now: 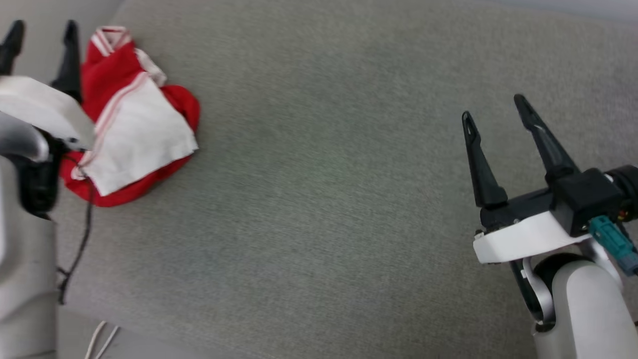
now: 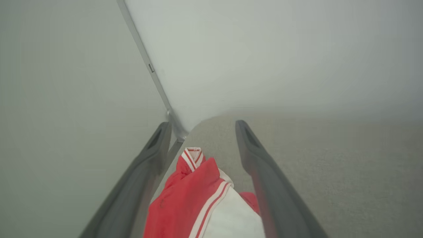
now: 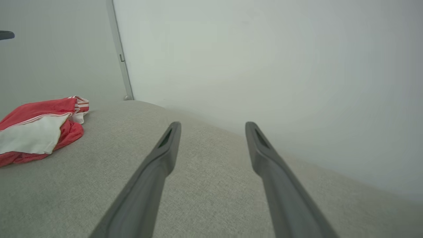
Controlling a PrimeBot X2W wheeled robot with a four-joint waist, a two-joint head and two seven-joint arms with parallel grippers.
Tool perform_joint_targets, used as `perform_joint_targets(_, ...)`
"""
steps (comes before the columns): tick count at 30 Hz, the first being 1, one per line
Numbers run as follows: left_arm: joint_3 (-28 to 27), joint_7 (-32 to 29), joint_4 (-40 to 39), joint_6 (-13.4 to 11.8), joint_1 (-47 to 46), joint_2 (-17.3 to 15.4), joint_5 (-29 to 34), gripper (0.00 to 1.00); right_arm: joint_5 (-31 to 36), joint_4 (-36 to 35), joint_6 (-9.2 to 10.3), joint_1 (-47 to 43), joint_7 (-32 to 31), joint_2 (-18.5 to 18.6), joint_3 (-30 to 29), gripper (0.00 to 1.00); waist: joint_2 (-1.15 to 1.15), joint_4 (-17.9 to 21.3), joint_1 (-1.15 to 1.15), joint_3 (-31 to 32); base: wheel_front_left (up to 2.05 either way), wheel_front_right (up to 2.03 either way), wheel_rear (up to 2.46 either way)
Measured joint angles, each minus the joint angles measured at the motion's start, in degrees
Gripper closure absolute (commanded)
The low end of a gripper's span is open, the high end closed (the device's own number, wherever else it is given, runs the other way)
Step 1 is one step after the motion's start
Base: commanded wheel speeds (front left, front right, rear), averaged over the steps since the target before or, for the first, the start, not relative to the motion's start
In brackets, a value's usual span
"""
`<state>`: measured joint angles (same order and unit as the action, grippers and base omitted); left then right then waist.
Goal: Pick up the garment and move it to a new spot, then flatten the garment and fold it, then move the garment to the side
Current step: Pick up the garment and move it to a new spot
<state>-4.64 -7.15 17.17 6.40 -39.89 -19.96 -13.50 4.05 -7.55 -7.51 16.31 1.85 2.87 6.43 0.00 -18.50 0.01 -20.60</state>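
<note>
Left forearm sits nearest, at the near left; its cable hangs just beside the garment, and I judge it could snag the cloth. Left gripper is spread wide over the crumpled garment, holding nothing. Right gripper is also spread and empty, well apart to the right. The garment lies at the far-left corner of the grey surface, near its edge, so a shallow pinch may lift one layer and drag the rest off. To the right I have a wide bare stretch.
</note>
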Motion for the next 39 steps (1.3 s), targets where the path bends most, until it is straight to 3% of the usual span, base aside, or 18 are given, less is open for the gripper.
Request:
perform_joint_targets(9, -0.7, -21.4, 12.3, 0.9, -3.0, -9.9, -6.6, 0.00, -0.6, -0.2, 0.00, 3.3, 1.8, 0.0, 0.1, 0.00, 0.00, 6.4, 0.00, -8.5, 0.00, 0.00, 0.00)
perform_joint_targets(16, -1.6, -32.0, 20.5, 1.0, -2.9, -11.8, -12.3, 0.00, -1.6, 1.3, 0.01, 4.2, 2.9, 0.0, -0.1, 0.00, 0.00, 10.0, 0.00, -11.8, 0.00, 0.00, 0.00)
perform_joint_targets(19, -2.8, -35.2, 23.0, -0.2, -4.0, -12.2, -14.0, 0.00, -1.8, 1.9, 0.01, 4.3, 3.1, 0.0, -0.1, 0.00, 0.00, 10.6, 0.00, -12.0, 0.00, 0.00, 0.00)
perform_joint_targets(20, -3.0, -35.1, 23.3, -0.5, -4.0, -12.2, -14.1, 0.11, -1.8, 2.1, 0.01, 4.3, 3.1, 0.0, 0.0, 0.00, 0.00, 10.6, 0.00, -11.9, 0.00, 0.00, 0.00)
perform_joint_targets(21, -3.0, -34.4, 23.5, -0.6, -4.0, -12.1, -14.0, 0.60, -1.8, 2.1, 0.01, 4.3, 3.1, 0.0, 0.0, 0.00, 0.00, 10.7, 0.00, -11.7, 0.00, 0.00, 0.00)
perform_joint_targets(22, -2.9, -33.8, 23.8, -0.6, -4.0, -12.1, -13.9, 0.95, -1.8, 2.1, 0.00, 4.3, 3.2, 0.0, -0.1, 0.00, 0.00, 10.7, -0.01, -11.5, 0.00, 0.00, 0.00)
perform_joint_targets(23, -2.7, -32.7, 23.9, -0.6, -3.9, -12.1, -13.6, 1.00, -1.9, 2.2, 0.01, 4.3, 3.2, 0.0, -0.1, 0.00, 0.00, 10.7, -0.01, -11.2, 0.00, 0.00, 0.00)
perform_joint_targets(28, -1.1, -25.0, 24.6, -0.4, -3.7, -11.6, -11.7, 1.00, -2.1, 2.9, 0.00, 4.2, 3.2, 0.0, -0.2, 0.00, 0.00, 10.4, -0.01, -9.0, 0.00, 0.00, 0.00)
perform_joint_targets(39, -1.1, 1.4, 24.5, -0.9, -6.6, -10.4, -8.5, 1.00, -5.3, 4.8, 0.01, 0.2, 4.1, 0.0, -1.7, 0.00, 0.00, 10.2, -0.01, -0.5, 0.00, 0.00, 0.00)
